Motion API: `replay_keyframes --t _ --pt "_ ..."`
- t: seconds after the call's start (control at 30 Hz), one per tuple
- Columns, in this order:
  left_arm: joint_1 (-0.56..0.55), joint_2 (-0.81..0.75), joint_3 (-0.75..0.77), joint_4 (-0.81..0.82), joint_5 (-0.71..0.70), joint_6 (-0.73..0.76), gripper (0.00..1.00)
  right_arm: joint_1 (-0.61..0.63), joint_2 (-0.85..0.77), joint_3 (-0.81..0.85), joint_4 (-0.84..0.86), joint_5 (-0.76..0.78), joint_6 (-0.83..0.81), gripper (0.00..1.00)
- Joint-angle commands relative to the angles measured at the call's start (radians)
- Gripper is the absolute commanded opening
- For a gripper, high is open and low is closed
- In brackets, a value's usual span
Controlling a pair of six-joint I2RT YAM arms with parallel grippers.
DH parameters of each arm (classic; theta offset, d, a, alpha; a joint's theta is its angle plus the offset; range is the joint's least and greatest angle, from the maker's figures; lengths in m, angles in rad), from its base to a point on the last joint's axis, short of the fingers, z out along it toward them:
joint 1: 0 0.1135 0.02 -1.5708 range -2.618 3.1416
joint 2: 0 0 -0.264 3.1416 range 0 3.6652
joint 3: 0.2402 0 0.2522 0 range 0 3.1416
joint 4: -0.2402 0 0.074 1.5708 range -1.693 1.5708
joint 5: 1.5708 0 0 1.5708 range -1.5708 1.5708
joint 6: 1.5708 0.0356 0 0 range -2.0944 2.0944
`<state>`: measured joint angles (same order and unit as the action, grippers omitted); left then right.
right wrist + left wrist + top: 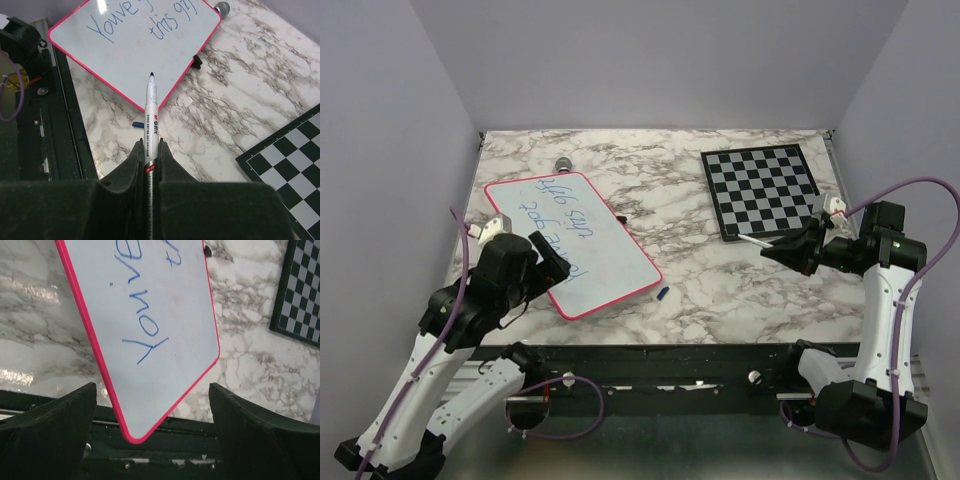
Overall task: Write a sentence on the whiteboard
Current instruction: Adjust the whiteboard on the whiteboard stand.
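The whiteboard [605, 270] lies tilted on the left of the marble table, with the sentence [558, 215] in blue marker in two lines on it. My left gripper [552, 262] stands open at the board's near corner. In the left wrist view that pink-rimmed corner of the whiteboard [180, 340] sits between the spread fingers [55, 425], touching neither, and "You've" of the sentence [142, 315] shows. My right gripper [772, 252] hovers to the right, shut on a white marker [151, 115] whose blue tip points toward the whiteboard [125, 65].
A grey-and-black chessboard [760, 190] lies at the back right. A small blue marker cap [663, 293] rests on the marble beside the board's right corner. A grey round object [562, 165] sits behind the board. A black rail [650, 360] runs along the near table edge.
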<state>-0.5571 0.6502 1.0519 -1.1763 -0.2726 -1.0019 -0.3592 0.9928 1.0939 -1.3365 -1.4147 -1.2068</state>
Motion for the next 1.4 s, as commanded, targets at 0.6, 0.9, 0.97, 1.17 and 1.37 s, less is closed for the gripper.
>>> replay_keyframes --t 0.6,0.9,0.97,1.17,1.37 --pt "0.890 0.325 -0.071 0.529 0.651 0.585 0.98 0.005 -0.020 -0.005 -0.188 -0.007 -0.033 0.01" --pt "0.953 0.403 -0.159 0.572 0.736 0.628 0.75 0.005 -0.034 -0.002 -0.188 -0.006 -0.036 0.01" --pt "0.959 0.417 -0.187 0.607 0.778 0.623 0.72 0.005 -0.036 -0.003 -0.188 -0.006 -0.036 0.00" --pt "0.985 0.451 -0.251 0.704 0.886 0.585 0.63 0.005 -0.037 -0.003 -0.188 -0.006 -0.036 0.00" --pt "1.010 0.489 -0.293 0.834 0.998 0.511 0.42 0.005 -0.040 -0.006 -0.188 -0.004 -0.036 0.01"
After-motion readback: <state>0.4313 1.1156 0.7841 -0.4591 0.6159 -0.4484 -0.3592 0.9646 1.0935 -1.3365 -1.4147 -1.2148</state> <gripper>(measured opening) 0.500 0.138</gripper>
